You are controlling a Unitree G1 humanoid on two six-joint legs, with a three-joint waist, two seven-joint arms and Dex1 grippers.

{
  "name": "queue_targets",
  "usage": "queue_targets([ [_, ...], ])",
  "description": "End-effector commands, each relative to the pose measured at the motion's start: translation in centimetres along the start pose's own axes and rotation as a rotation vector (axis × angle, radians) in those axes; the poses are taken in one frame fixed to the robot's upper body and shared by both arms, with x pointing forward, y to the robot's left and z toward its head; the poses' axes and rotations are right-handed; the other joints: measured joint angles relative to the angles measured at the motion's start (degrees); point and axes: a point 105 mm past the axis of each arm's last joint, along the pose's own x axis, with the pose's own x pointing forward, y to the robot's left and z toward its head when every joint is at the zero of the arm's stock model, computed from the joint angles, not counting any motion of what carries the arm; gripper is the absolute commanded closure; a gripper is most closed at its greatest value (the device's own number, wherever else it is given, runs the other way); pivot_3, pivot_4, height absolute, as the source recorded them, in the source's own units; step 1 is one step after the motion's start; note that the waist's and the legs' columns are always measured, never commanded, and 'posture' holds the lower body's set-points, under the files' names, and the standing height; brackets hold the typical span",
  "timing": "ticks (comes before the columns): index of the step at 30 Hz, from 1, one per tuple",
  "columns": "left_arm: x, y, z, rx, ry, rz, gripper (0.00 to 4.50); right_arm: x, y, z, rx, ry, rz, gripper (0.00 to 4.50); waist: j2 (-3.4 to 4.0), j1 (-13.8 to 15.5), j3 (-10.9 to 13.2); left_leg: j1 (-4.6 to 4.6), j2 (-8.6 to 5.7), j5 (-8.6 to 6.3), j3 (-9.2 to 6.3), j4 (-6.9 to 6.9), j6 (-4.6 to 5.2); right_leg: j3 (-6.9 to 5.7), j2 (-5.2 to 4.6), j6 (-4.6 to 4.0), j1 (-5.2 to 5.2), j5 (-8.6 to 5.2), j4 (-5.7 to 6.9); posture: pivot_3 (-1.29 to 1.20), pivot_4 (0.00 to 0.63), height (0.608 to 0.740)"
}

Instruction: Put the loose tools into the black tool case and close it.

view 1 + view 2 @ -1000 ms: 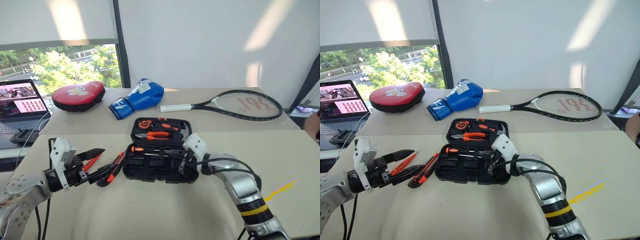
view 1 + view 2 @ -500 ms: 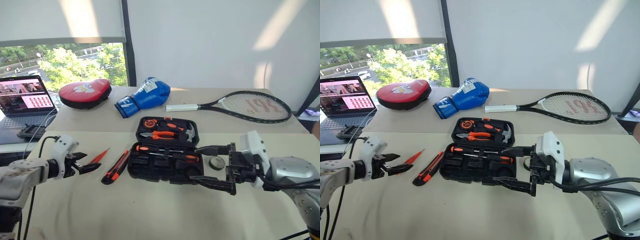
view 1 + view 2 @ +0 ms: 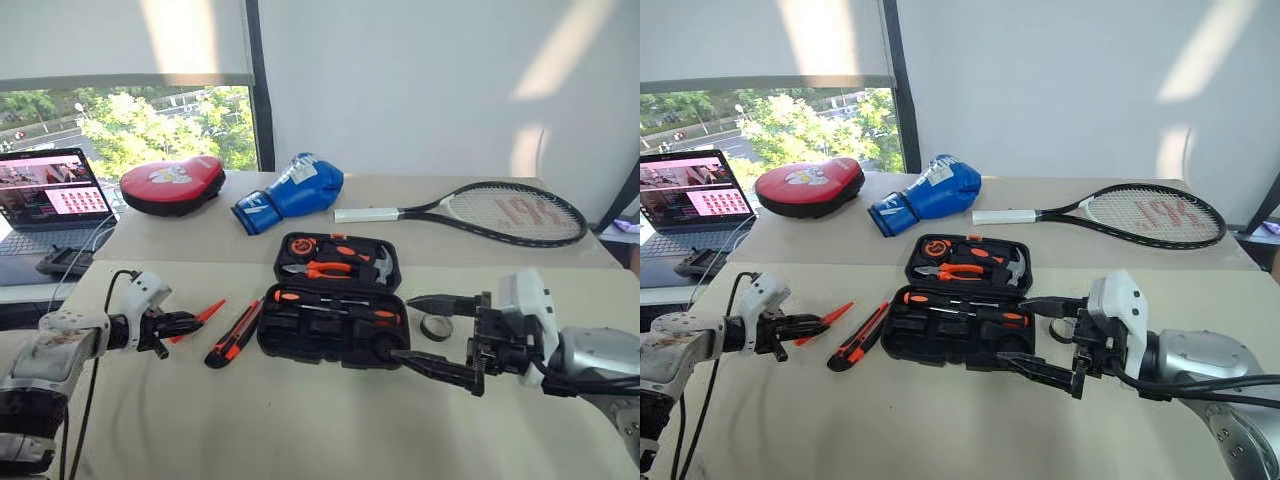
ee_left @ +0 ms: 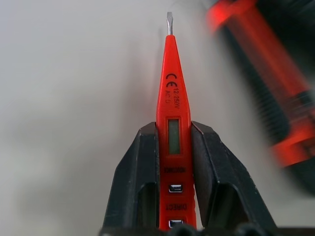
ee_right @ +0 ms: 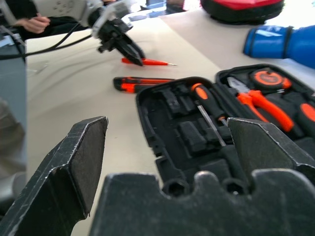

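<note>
The black tool case (image 3: 300,340) lies open mid-table, with two black-and-orange screwdrivers (image 3: 330,300) in its near half. Pliers, a tape measure and a small hammer sit in its lid. To its left, my left gripper (image 4: 173,129) is shut on the rear end of the slim orange screwdriver (image 4: 170,73), low over the table, tip pointing toward the case. The black-and-orange utility knife (image 3: 235,335) lies between that screwdriver and the case. A small black tape roll (image 3: 436,326) rests right of the case. My right gripper (image 3: 402,326) hangs open at the case's near right corner, holding nothing.
A laptop (image 3: 45,195) stands at the far left edge. A red pad (image 3: 172,183), a blue boxing glove (image 3: 295,192) and a tennis racket (image 3: 500,210) lie along the back. A person's hand (image 5: 32,22) shows beyond the table.
My left gripper has reached forward to the slim orange screwdriver and shut on it. My right gripper has opened and drawn back out of the case.
</note>
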Motion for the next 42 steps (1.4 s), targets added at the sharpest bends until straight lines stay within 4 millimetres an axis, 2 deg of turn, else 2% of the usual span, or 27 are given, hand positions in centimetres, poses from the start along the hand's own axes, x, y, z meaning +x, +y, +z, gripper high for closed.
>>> queue_targets([
  [1,0.8,-3.0,6.4,0.209,-0.098,-0.202,4.06,-1.1,0.4,0.8,-0.046,-0.042,-0.055,0.0,-0.12,0.7,0.0,-0.06,-0.01,0.01,-0.05,0.06,-0.01,-0.06,0.03,0.0,0.01,0.0,0.0,0.0,0.15,0.74],
  [3,2.5,-4.4,7.2,0.298,-0.057,-0.28,4.06,-1.7,0.8,0.9,-0.038,-0.05,-0.077,0.0,-0.08,1.3,0.0,-0.07,-0.1,0.04,-0.05,0.1,0.03,-0.18,0.18,0.01,0.06,0.0,0.02,0.0,0.15,0.74],
  [6,6.3,-7.0,8.5,0.417,-0.031,-0.406,4.06,-2.8,1.4,1.1,-0.027,-0.055,-0.121,0.0,0.11,1.4,-0.1,0.04,-0.31,0.02,0.05,0.1,0.25,0.01,0.11,0.2,0.25,0.02,-0.02,0.0,0.15,0.74],
  [8,7.8,-7.8,8.7,0.468,-0.007,-0.449,4.06,-3.2,1.8,1.1,-0.021,-0.045,-0.137,0.0,0.07,1.3,-0.1,0.05,-0.38,0.04,0.07,0.13,0.38,0.06,0.11,0.31,0.31,0.04,-0.02,0.0,0.15,0.74],
  [12,11.2,-7.8,8.8,0.497,0.046,-0.453,4.06,-3.9,2.4,0.9,-0.008,-0.014,-0.178,0.0,-0.03,0.4,0.0,-0.01,-0.33,-0.01,0.09,0.34,0.49,0.17,0.31,0.36,0.26,0.07,0.02,0.0,0.15,0.74],
  [13,11.8,-7.8,8.4,0.522,0.077,-0.464,4.06,-4.0,2.4,1.0,-0.005,-0.012,-0.187,0.0,-0.04,0.5,0.0,-0.01,-0.33,-0.27,0.08,0.35,0.93,0.16,0.32,0.37,0.26,0.06,0.05,0.0,0.15,0.74],
  [16,13.0,-7.4,7.8,0.558,0.13,-0.483,4.06,-4.2,2.8,1.1,-0.007,-0.001,-0.213,0.0,-0.03,0.5,0.0,0.02,-0.3,-0.28,0.08,0.39,0.96,0.18,0.35,0.39,0.28,0.07,0.07,0.0,0.15,0.74],
  [20,13.5,-7.1,6.8,0.622,0.214,-0.52,4.06,-4.4,3.6,1.0,0.006,0.018,-0.225,0.0,-0.05,0.7,0.0,-0.05,-0.29,-0.32,0.08,0.48,1.02,0.17,0.34,0.4,0.25,0.07,0.08,0.0,0.15,0.74],
  [26,13.5,-6.3,6.3,0.67,0.261,-0.535,4.06,-4.7,4.2,0.8,0.02,0.028,-0.243,0.0,-0.06,0.7,0.0,-0.11,-0.26,-0.43,0.07,0.72,1.21,0.22,0.28,0.51,0.29,0.1,0.06,0.0,0.15,0.74],
  [33,13.5,-6.0,5.5,0.709,0.282,-0.543,4.06,-4.9,4.2,0.7,0.023,0.032,-0.246,0.0,-0.06,0.7,0.0,-0.09,-0.26,-0.48,0.08,0.77,1.29,0.24,0.23,0.6,0.31,0.12,0.06,0.0,0.15,0.74],
  [38,13.6,-6.0,5.5,0.659,0.276,-0.552,4.06,-4.9,3.9,0.7,0.017,0.032,-0.239,0.0,-0.05,0.7,0.0,-0.05,-0.25,-0.48,0.07,0.78,1.28,0.24,0.23,0.6,0.36,0.13,0.07,0.0,0.15,0.74],
  [39,13.6,-6.0,5.7,0.649,0.262,-0.546,3.06,-4.9,3.8,0.8,0.016,0.032,-0.236,0.0,-0.05,0.7,0.0,-0.03,-0.25,-0.48,0.07,0.79,1.29,0.24,0.23,0.6,0.38,0.13,0.07,0.0,0.15,0.74],
  [40,13.7,-6.0,6.2,0.635,0.23,-0.527,2.93,-4.9,3.8,0.8,0.016,0.032,-0.233,0.0,-0.06,0.7,0.0,-0.03,-0.25,-0.48,0.08,0.8,1.29,0.25,0.23,0.6,0.38,0.13,0.07,0.0,0.15,0.74],
  [41,13.8,-5.9,6.6,0.628,0.207,-0.512,2.45,-4.9,3.8,0.8,0.016,0.033,-0.231,0.0,-0.06,0.7,0.0,-0.04,-0.25,-0.48,0.07,0.8,1.29,0.25,0.23,0.6,0.38,0.13,0.07,0.0,0.15,0.74],
  [42,13.5,-6.0,7.5,0.623,0.164,-0.506,2.18,-4.9,3.8,0.7,0.017,0.033,-0.229,0.0,-0.06,0.7,0.0,-0.05,-0.24,-0.48,0.07,0.8,1.29,0.24,0.24,0.61,0.37,0.13,0.07,0.0,0.15,0.74],
])
